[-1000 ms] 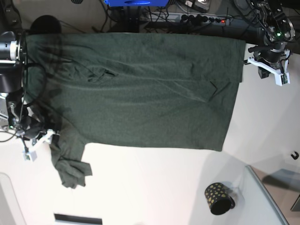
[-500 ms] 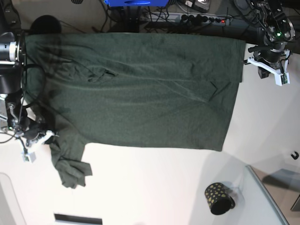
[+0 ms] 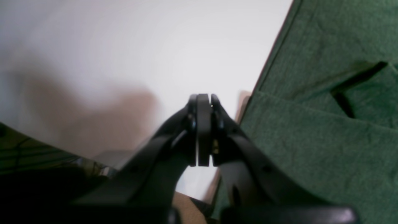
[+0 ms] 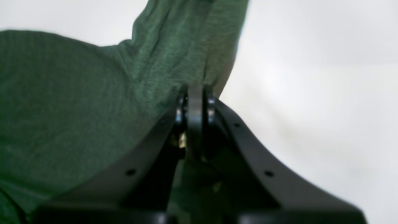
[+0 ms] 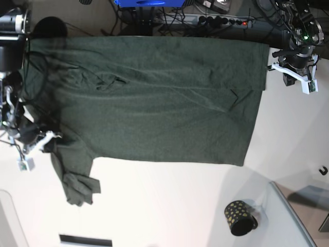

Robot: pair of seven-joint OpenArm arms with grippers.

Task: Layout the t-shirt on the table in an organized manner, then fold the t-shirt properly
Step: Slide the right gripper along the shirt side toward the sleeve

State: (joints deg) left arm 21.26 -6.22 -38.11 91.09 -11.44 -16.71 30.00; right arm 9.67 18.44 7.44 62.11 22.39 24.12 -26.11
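The dark green t-shirt [image 5: 154,98] lies spread across the white table [image 5: 169,206], with one sleeve [image 5: 77,180] hanging crumpled at the front left. My right gripper [image 5: 49,137] is at the left, shut on the t-shirt's fabric near that sleeve. Up close, the cloth [image 4: 77,93] bunches into the right gripper [image 4: 194,88]. Beside the shirt's right edge at the back, my left gripper [image 5: 277,68] is shut. In the left wrist view the left gripper [image 3: 203,96] holds nothing over bare table [image 3: 124,46], with the t-shirt [image 3: 326,124] just to its right.
A small black cup with gold dots [image 5: 240,217] stands at the front right, next to a glassy panel [image 5: 293,216]. A power strip and cables [image 5: 221,20] run behind the table's back edge. A small black hook [image 5: 323,171] lies at the right.
My right gripper has shut on the fabric by the sleeve and risen slightly, while the sleeve still lies where it was. The left gripper has stayed put.
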